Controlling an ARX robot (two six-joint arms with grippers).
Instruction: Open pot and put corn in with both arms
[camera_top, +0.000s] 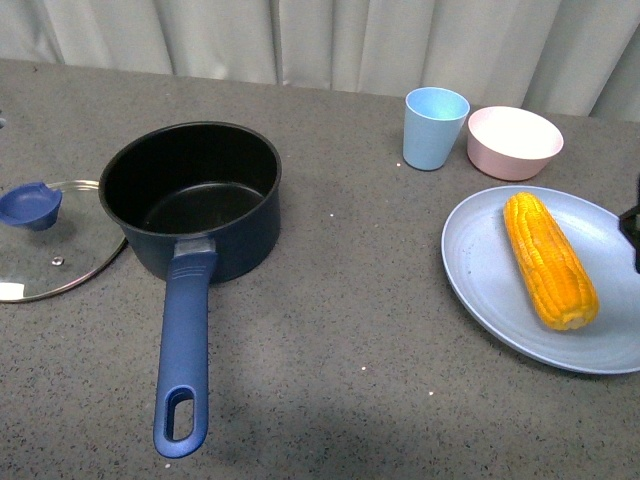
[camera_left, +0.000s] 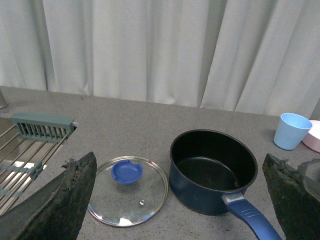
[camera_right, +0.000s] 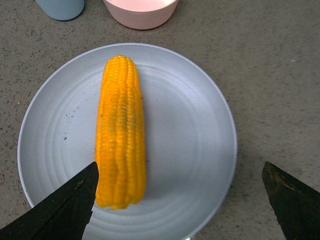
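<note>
Pale curtains (camera_top: 300, 40) hang behind the grey speckled tabletop (camera_top: 350, 350). Near its left edge a round glass lid with a blue knob (camera_top: 60, 250) lies flat just beside the dark navy saucepan with a long blue handle (camera_top: 250, 235), which stands open and empty. My left jaws hang spread, holding nothing. Toward the far right corner stand a light blue cup (camera_top: 434, 127) and a pink bowl (camera_top: 514, 142). By the right edge, on a pale blue plate (camera_top: 480, 270), lies the yellow-orange corn cob (camera_top: 549, 260), its neat kernel rows tapering toward the far edge. My right jaws hover above it, wide apart and empty. The cob sits nearer one finger, so I'd centre first, descend over its middle and close gently across its width. I expect it to roll.
</note>
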